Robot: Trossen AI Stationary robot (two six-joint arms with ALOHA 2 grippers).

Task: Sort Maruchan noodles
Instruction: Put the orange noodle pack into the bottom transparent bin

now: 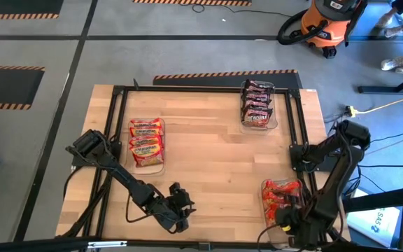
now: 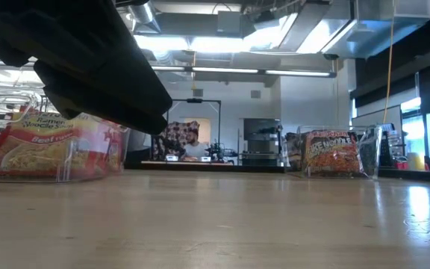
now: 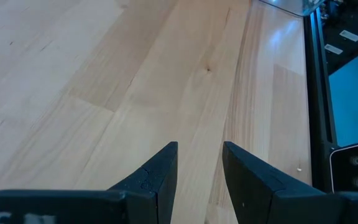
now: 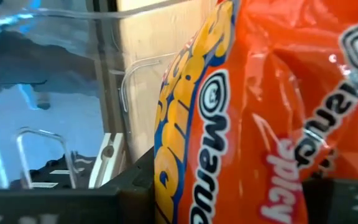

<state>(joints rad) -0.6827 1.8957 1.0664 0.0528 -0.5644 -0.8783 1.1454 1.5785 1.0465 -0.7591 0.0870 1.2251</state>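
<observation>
Maruchan noodle packets sit sorted in three clear bins. Red-and-yellow packets (image 1: pixel 146 142) fill the bin on the table's left, dark maroon ones (image 1: pixel 257 103) the far bin, and orange-red ones (image 1: pixel 280 194) the bin at the near right corner. My right gripper (image 4: pixel 235 186) is down in that near right bin (image 1: pixel 266 187), part open, with an orange-red packet (image 4: pixel 229 112) filling the space between its fingers. My left gripper (image 3: pixel 200 152) hovers over bare wood near the table's near edge (image 1: pixel 179 199), open by a narrow gap and holding nothing. My right gripper has its fingers (image 4: pixel 135 180) standing on either side of the orange-red packet's printed face (image 4: pixel 185 143) inside the bin. Whether either finger touches the packet, I cannot tell, because the packet covers the fingertips.
The middle of the wooden table (image 1: pixel 215 161) is bare. A black frame (image 1: pixel 117 91) runs around the tabletop. In the low view my left arm (image 2: pixel 88 67) looms at upper left, and a person (image 2: pixel 189 142) sits far behind the table. An orange vacuum (image 1: pixel 324 24) stands on the floor.
</observation>
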